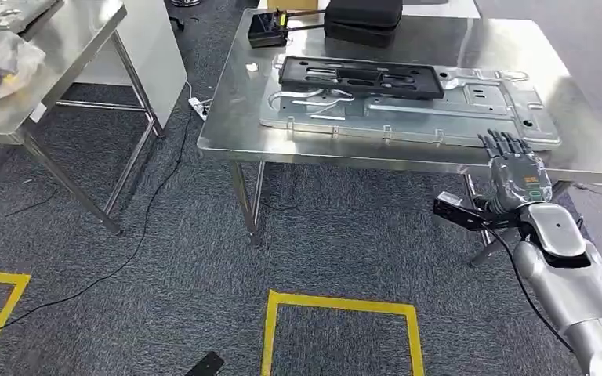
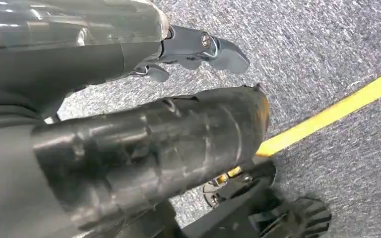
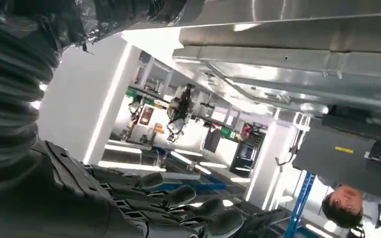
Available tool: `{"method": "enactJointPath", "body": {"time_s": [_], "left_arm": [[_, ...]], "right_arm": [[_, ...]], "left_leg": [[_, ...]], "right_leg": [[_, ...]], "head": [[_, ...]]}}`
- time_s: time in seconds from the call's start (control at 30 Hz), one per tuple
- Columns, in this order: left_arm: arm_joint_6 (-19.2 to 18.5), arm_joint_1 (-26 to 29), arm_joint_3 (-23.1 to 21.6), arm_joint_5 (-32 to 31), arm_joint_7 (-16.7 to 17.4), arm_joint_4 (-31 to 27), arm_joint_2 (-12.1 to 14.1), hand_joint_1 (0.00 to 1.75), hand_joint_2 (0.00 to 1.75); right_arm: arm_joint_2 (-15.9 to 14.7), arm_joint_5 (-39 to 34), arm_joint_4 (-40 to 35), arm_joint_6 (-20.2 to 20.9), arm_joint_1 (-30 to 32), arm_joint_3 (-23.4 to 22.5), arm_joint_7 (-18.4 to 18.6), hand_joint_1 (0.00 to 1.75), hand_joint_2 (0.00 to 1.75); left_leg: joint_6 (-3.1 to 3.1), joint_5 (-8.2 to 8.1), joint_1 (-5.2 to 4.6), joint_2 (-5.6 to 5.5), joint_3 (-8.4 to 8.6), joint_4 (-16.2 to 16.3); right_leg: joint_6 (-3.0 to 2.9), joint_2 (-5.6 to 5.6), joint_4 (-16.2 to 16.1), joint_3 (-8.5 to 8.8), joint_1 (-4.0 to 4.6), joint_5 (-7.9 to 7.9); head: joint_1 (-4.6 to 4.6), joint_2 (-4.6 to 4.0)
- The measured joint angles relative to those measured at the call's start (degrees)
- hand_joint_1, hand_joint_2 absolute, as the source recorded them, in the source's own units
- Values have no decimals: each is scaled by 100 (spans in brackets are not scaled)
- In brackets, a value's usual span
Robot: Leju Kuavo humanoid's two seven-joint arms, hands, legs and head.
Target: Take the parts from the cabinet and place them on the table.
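Head view shows both parts, the black frame lying on the metal plate, near the front edge of the surface. Right robot hand is empty, fingers straight; draw it back slowly without touching the plate.

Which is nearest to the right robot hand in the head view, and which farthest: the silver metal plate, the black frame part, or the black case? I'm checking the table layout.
From the right robot hand:
1. Silver metal plate, just beyond the fingers, at the table's near edge.
2. Black frame part, lying on the plate's far left portion.
3. Black case, at the table's far edge.
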Motion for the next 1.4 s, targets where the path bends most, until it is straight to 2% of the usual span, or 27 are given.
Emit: {"method": "enactJointPath", "body": {"time_s": [0.1,0.13,0.2,0.27,0.3,0.33,0.37,0.43,0.47,0.6,0.63,0.67,0.7,0.77,0.8,0.83,0.87,0.97,1.0,1.13,1.17,1.2,1.23,1.3,1.33,1.37,1.4], "left_arm": [[-2,13,-2,-11,7,0,4,0,0],[-7,8,0,-13,7,0,-4,0,0],[-9,-19,0,-40,9,0,0,0,0],[-9,-16,-2,-50,15,0,-2,0,0],[-9,-15,0,-53,22,0,0,0,0],[-9,-14,-2,-53,24,0,7,0,0],[-11,-15,-2,-50,24,0,7,0,0],[-15,-18,0,-53,24,0,7,0,0],[-15,-23,-2,-53,24,0,7,0,0],[-24,-26,-2,-55,24,0,9,0,0],[-24,-23,0,-55,24,0,9,0,0],[-24,-23,0,-55,24,0,13,0,0],[-24,-25,0,-55,24,0,17,0,0],[-24,-23,0,-55,24,0,17,0,0],[-24,-16,0,-57,24,0,24,0,0],[-24,-10,-2,-61,24,0,24,0,0],[-24,-10,0,-61,22,0,24,0,0],[-22,-24,-2,-61,13,0,31,0,0],[-22,-39,0,-61,9,0,39,0,0],[-17,-14,0,-55,2,0,39,0,0],[-17,-18,0,-53,-2,0,39,0,0],[-18,-25,0,-50,-4,0,39,0,0],[-17,-32,0,-50,-9,0,39,0,0],[-22,-19,0,-50,-11,0,39,0,0],[-24,-14,0,-50,-11,0,39,0,0],[-24,-9,0,-48,-11,0,39,0,0],[-24,-9,0,-48,-11,0,39,0,0]], "right_arm": [[4,2,0,0,4,-2,-2,0,175],[0,2,2,0,4,-9,-2,0,175],[2,2,9,4,-30,-15,-2,0,175],[4,2,22,9,-33,-15,-2,0,175],[7,2,33,9,-23,-15,-2,0,175],[9,2,48,9,-21,-15,-2,0,175],[9,2,55,5,-21,-15,-2,0,175],[9,4,54,0,-43,-15,-2,0,175],[9,4,54,0,-74,-20,0,0,175],[13,4,65,-7,-102,-28,7,0,175],[15,2,68,-7,-100,-28,4,0,175],[22,4,68,-7,-109,-28,7,0,175],[31,2,68,-9,-110,-28,7,0,175],[35,2,68,-9,-89,-31,7,0,175],[39,2,68,-9,-79,-31,7,0,175],[44,2,68,-9,-59,-31,7,0,175],[46,2,68,-7,-42,-31,7,0,175],[46,2,63,-9,-29,-46,11,0,175],[46,2,57,-11,-28,-61,24,0,175],[48,4,48,-11,-15,-72,44,0,175],[46,2,48,-11,-1,-90,46,0,175],[41,2,48,-9,-3,-98,48,0,175],[39,2,48,-9,-9,-107,52,0,175],[42,2,48,-7,24,-111,50,0,175],[42,2,48,-6,44,-111,50,0,175],[42,4,48,-7,54,-111,52,0,175],[42,4,48,-7,52,-111,52,0,175]], "left_leg": [[100,95,-26,3,-42,-23],[142,169,23,17,-47,-90],[195,258,21,27,-129,-115],[197,314,11,27,-235,-96],[195,341,8,27,-284,-82],[191,368,8,26,-338,-64],[186,391,7,25,-377,-51],[164,422,7,23,-407,-41],[140,444,7,25,-411,-41],[1,558,0,24,-443,-81],[-39,579,-30,14,-464,-82],[-63,456,-3,5,-515,5],[-90,193,-3,7,-613,257],[-124,-332,21,9,-921,1104],[-136,-516,21,11,-1046,1487],[-143,-569,21,11,-1071,1692],[-137,-491,21,11,-951,1571],[-51,0,15,6,-43,208],[-11,-90,-16,0,80,-90],[107,82,-43,10,35,-117],[148,167,6,37,35,-180],[183,209,7,36,0,-201],[199,242,11,40,-38,-201],[194,307,10,42,-148,-192],[191,337,10,42,-195,-183],[181,361,12,42,-243,-169],[166,379,13,42,-284,-146]], "right_leg": [[129,-1,-52,-14,-16,98],[146,10,-37,-47,-31,77],[208,20,464,-242,-44,-418],[257,19,1357,-554,-53,-890],[265,19,1597,-614,-53,-974],[261,18,1606,-556,-53,-947],[252,18,1340,-357,-53,-802],[213,17,348,294,-50,-419],[174,16,-101,511,-37,-462],[56,32,-126,486,42,-373],[-12,25,-189,475,-7,-309],[-45,-3,-218,461,-24,-251],[-92,-4,-224,417,-28,-214],[-126,-9,-218,316,-21,-147],[-128,-9,-212,259,-17,-111],[-126,-7,-198,194,-15,-71],[-118,-6,-185,144,-14,-43],[-75,4,-110,26,-10,11],[-45,2,-76,-18,21,28],[101,-1,-111,-44,4,151],[122,5,-63,-65,-31,78],[155,20,103,-137,-29,-141],[180,23,400,-246,-39,-381],[247,22,1369,-583,-61,-895],[265,21,1578,-626,-72,-958],[276,21,1518,-534,-90,-897],[278,18,1197,-301,-104,-736]], "head": [[-2,0],[-2,0],[13,0],[15,0],[15,0],[15,0],[13,0],[13,0],[15,0],[11,0],[15,0],[11,0],[7,0],[9,0],[9,0],[7,0],[7,0],[7,0],[7,0],[9,0],[9,0],[22,0],[17,0],[20,0],[20,0],[20,0],[17,0]]}}
